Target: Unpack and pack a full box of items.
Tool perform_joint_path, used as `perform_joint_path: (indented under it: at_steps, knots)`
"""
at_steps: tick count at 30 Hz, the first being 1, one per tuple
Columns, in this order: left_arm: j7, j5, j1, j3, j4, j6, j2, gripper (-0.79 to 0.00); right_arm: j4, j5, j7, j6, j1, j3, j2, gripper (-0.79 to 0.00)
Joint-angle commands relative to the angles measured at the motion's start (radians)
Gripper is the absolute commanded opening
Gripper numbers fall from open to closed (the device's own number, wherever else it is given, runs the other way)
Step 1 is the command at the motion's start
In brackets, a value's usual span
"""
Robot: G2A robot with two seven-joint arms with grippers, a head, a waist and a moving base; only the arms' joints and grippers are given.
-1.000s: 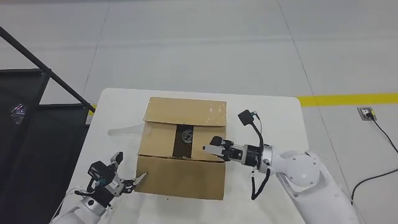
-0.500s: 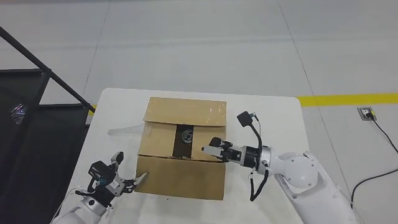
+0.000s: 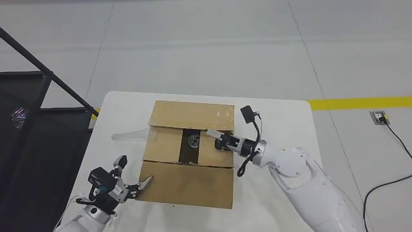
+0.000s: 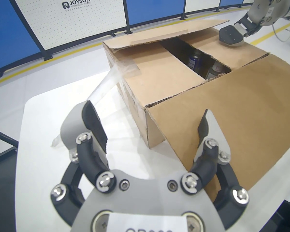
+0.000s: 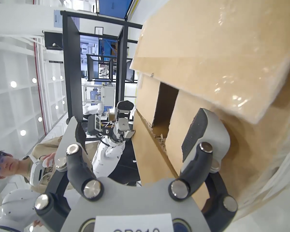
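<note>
Right hand [image 3: 217, 142] at half-open brown box [image 3: 187, 183]

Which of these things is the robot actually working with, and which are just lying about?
In the job: cardboard box; bottles inside it; loose tape strip; left gripper; right gripper.
Lying about: floor socket; yellow floor line; black frame beside the table.
</note>
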Motion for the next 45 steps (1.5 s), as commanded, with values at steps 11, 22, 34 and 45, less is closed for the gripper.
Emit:
perform_joint_path:
  at_steps: [11,22,34,45]
  knots:
    - [0.011,0.043,0.001,0.021,0.021,-0.005,0.004,0.000,0.033,-0.037,-0.286,-0.139,0.084,-0.014,-0.041,0.000]
    - [0.032,0.049,0.005,0.023,0.050,-0.007,0.008,0.000,0.244,-0.204,-0.463,-0.045,0.288,-0.129,-0.110,0.000]
    - [0.029,0.050,0.009,0.021,0.055,-0.014,0.010,0.000,0.284,-0.218,-0.452,-0.043,0.313,-0.150,-0.121,0.000]
    - [0.022,0.059,0.025,0.021,0.035,-0.003,0.012,0.000,0.430,-0.180,-0.534,-0.034,0.378,-0.178,-0.170,0.000]
